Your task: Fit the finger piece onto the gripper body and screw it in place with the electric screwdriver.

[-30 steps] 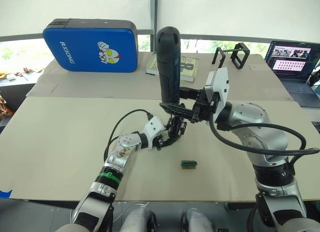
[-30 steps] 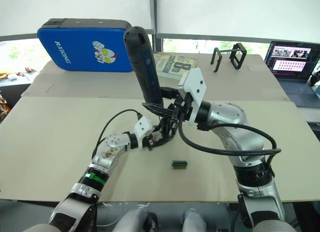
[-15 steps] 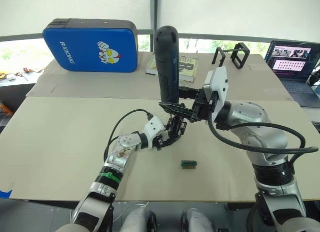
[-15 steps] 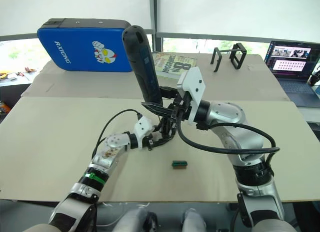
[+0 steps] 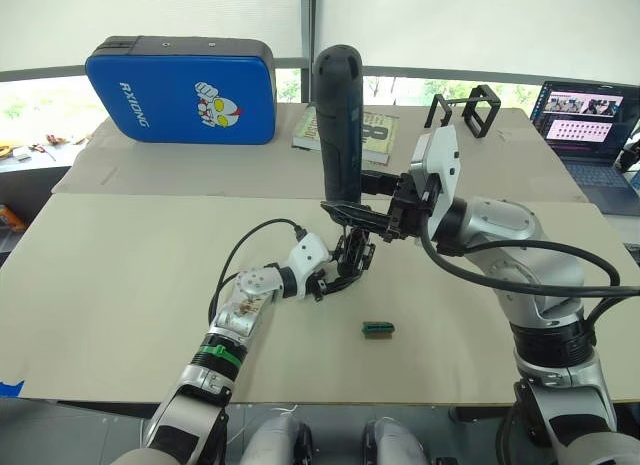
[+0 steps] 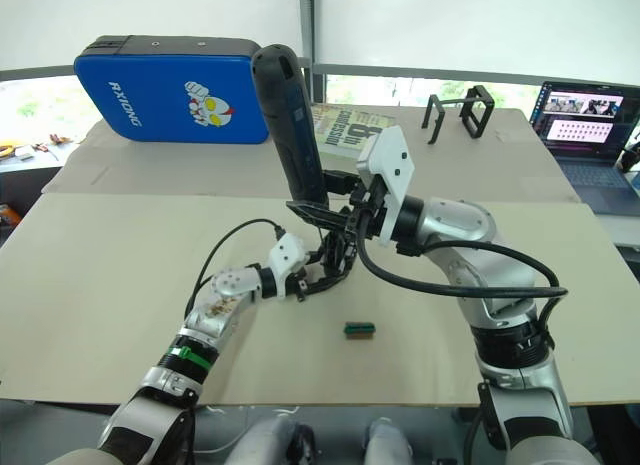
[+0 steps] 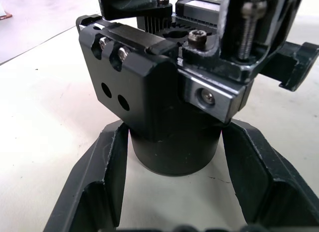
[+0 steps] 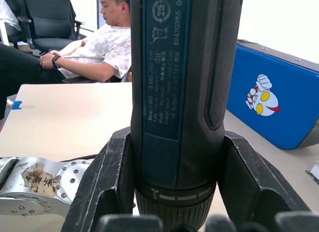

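Upright, the ribbed cylindrical electric screwdriver [image 5: 338, 125] seemingly meets the gripper body [image 5: 352, 259].

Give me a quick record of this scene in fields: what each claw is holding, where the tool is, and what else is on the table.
left claw: shut on the gripper body, gripping its round base on the table
right claw: shut on the electric screwdriver
screwdriver pose: upright, bit end down over the gripper body
small green-and-black block: lying free on the table, nearer the robot than the gripper body
far side: blue case, book, black frame brackets, laptop
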